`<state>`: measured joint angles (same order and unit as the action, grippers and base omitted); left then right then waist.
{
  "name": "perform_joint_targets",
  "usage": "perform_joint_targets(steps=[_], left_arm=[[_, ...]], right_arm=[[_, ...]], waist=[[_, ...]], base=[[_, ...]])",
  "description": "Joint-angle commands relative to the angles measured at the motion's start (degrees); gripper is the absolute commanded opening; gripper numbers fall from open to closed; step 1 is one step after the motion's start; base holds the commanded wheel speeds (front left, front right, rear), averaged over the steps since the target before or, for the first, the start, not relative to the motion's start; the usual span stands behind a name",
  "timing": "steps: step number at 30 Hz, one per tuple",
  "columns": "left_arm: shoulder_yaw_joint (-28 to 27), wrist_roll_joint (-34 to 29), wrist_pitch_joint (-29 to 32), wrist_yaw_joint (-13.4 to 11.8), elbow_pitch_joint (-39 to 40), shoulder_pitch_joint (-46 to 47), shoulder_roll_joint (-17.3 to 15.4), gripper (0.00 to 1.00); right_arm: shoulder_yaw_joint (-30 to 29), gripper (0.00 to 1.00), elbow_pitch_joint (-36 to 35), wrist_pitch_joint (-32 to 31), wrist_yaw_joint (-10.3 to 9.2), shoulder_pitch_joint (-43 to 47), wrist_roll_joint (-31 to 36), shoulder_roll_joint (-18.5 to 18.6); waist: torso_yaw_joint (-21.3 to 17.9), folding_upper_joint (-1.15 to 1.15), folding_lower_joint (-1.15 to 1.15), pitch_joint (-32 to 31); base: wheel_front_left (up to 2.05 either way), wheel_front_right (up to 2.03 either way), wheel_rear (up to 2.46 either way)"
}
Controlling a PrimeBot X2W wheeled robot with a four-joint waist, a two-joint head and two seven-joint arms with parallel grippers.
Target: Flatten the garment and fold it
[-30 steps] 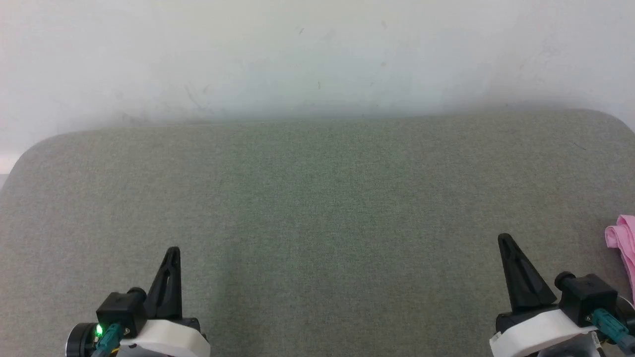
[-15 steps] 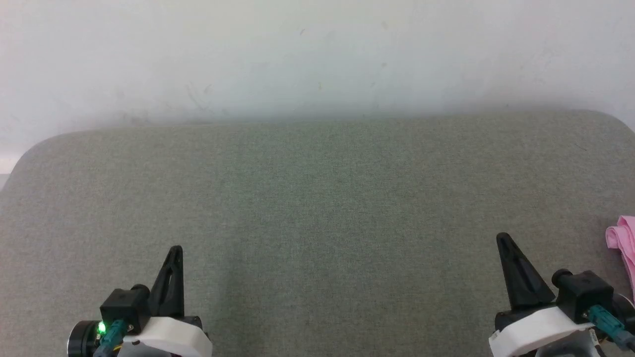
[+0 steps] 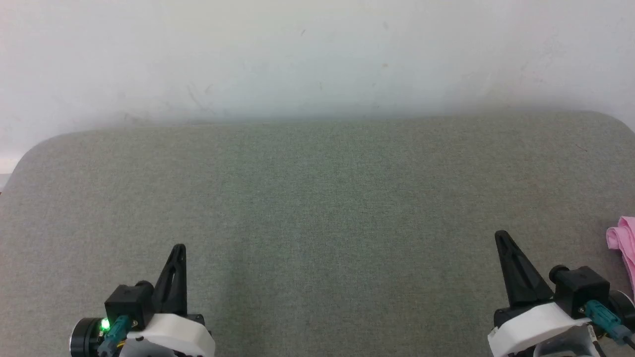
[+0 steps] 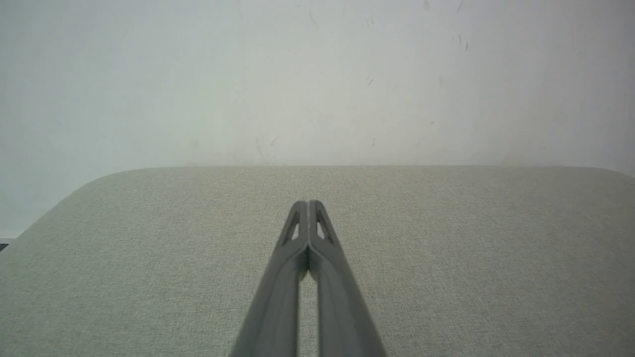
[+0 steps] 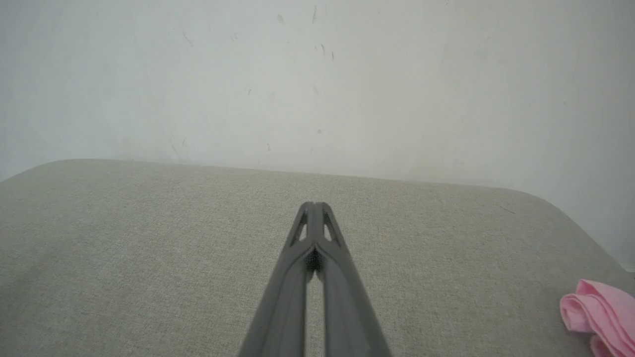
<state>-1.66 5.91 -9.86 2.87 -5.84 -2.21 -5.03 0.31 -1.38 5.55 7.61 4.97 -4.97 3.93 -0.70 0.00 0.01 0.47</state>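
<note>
A light pink garment [image 3: 624, 242] lies bunched at the far right edge of the grey cushion, mostly cut off by the head view's border; its rolled folds [image 5: 598, 312] show at the lower right of the right wrist view. My right gripper [image 3: 502, 239] is shut and empty at the lower right, a short way left of the garment and apart from it. In the right wrist view its fingers [image 5: 314, 207] meet at the tips. My left gripper [image 3: 179, 249] is shut and empty at the lower left, far from the garment, tips together [image 4: 307, 204].
The grey fabric cushion [image 3: 317, 198] spreads wide between the two grippers, with rounded far corners. A white scuffed wall [image 3: 317, 54] rises right behind its far edge.
Both grippers have crept slightly forward and a little inward in the head view. The garment has not moved.
</note>
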Motion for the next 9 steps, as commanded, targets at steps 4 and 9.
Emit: perform_joint_targets(steps=[4, 9], left_arm=[[0.22, -0.82, 0.55, -0.65, 0.67, 0.7, 0.26, 0.0], [0.31, -1.14, 1.13, -0.79, 0.99, 0.79, 0.38, 0.0]], right_arm=[[-0.11, 0.0, 0.17, -0.4, -0.04, -1.04, 0.78, -0.27], [-0.12, 0.0, 0.24, -0.72, -0.05, -1.28, 1.05, -0.32]], waist=[[0.03, 0.0, 0.0, -0.02], [0.08, 0.0, 0.0, -0.05]], base=[[0.0, 0.0, 0.0], [0.0, 0.0, 0.0]])
